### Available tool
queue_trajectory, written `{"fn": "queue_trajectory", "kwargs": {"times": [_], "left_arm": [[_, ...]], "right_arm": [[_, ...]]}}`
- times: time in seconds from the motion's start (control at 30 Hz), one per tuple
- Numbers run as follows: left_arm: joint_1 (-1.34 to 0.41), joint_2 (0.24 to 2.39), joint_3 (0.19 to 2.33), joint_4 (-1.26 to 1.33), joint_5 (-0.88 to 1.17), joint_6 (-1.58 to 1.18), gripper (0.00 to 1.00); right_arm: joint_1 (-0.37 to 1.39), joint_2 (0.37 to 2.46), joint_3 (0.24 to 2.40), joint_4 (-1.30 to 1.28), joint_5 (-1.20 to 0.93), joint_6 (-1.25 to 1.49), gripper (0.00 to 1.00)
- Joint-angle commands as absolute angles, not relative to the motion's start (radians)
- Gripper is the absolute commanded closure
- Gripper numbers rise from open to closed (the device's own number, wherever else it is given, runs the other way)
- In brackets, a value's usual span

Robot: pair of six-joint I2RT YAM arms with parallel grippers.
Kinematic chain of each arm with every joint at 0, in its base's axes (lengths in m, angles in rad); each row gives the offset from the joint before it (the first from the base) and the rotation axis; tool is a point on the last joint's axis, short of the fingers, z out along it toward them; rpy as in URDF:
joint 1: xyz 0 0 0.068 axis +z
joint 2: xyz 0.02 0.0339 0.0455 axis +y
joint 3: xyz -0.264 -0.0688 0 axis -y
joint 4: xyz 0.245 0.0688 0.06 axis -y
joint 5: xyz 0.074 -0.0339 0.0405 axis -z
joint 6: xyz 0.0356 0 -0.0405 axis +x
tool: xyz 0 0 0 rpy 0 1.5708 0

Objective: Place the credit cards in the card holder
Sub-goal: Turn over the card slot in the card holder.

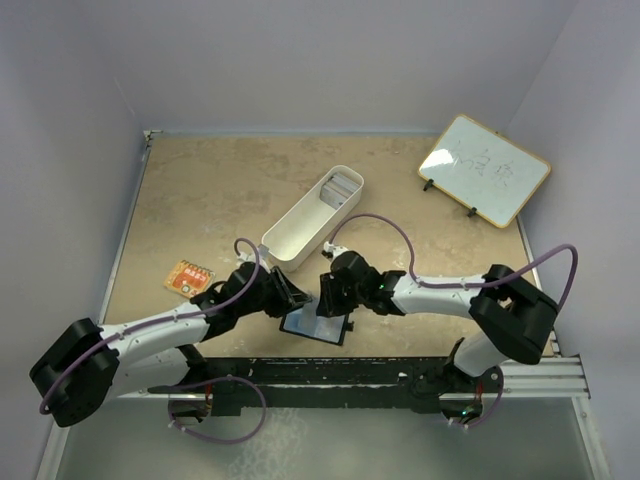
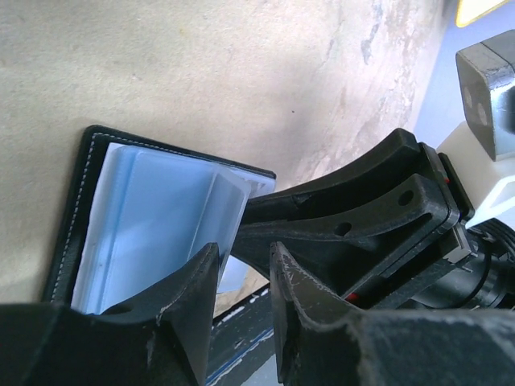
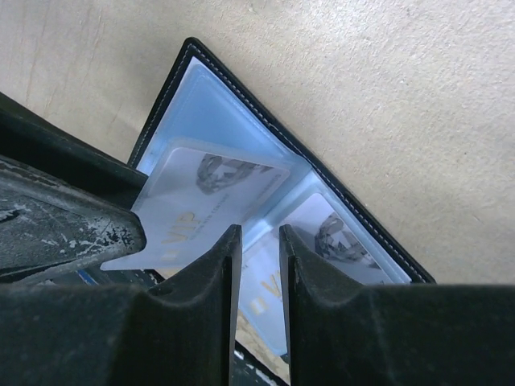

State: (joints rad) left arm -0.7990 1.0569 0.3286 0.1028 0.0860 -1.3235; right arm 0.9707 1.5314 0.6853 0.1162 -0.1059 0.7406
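- The open holder (image 1: pixel 315 327) lay on the worktop (image 1: pixel 200 200), lower centre of the overhead frame, cards (image 3: pixel 211 197) in its sleeves.
- The left claw (image 2: pixel 244 256) and right claw (image 3: pixel 259 238) hung over it, each narrowly apart.

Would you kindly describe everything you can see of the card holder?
The card holder is a black, leather-like wallet with pale edge stitching, lying open on the tan table. Its clear blue-grey sleeves hold a silver VIP card, partly out, and a second card. The left end effector and right end effector are poised over it; contact unclear.
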Motion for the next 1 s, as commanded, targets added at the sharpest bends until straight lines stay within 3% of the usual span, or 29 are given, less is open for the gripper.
{"fn": "queue_trajectory", "kwargs": {"times": [0.0,0.3,0.67,0.97], "left_arm": [[-0.804,1.075,0.325,0.207,0.119,-1.349,0.70],[-0.821,1.111,0.323,0.275,0.134,-1.375,0.70],[-0.895,1.278,0.349,0.446,0.174,-1.400,0.66],[-0.905,1.167,0.436,0.126,0.026,-1.266,0.58]], "right_arm": [[0.977,1.480,0.698,0.054,-0.068,0.717,0.71],[0.977,1.456,0.711,-0.024,-0.011,0.737,0.74],[0.977,1.191,0.687,-0.238,0.258,0.789,0.69],[0.977,1.094,0.723,-0.230,0.391,0.679,0.60]]}}
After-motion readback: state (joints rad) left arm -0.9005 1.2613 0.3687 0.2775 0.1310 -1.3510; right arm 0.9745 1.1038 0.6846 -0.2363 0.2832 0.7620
